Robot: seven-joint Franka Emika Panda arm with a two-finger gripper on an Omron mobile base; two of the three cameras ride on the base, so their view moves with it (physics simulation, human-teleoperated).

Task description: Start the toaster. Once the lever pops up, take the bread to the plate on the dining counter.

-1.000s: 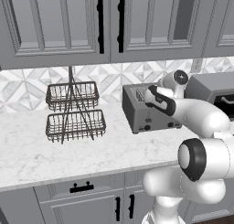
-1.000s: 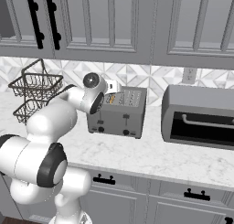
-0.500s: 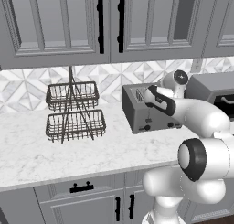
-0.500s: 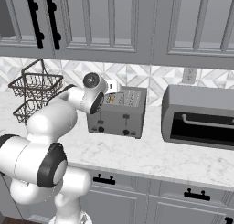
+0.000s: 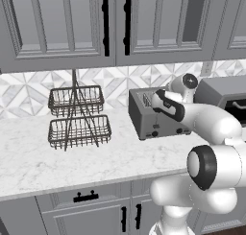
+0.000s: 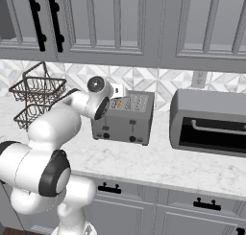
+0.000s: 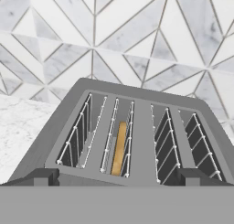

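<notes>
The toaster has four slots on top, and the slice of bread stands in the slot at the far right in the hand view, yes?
Not quite. The toaster does have four slots on top, but the bread stands in the second slot from the left, not in the far right one. The hand view shows it: the other three slots hold only their wire guides.

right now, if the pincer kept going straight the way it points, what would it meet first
Most likely the top of the toaster, around the slot holding the bread. The open pincer looks down along its slots, though depth is hard to judge.
</notes>
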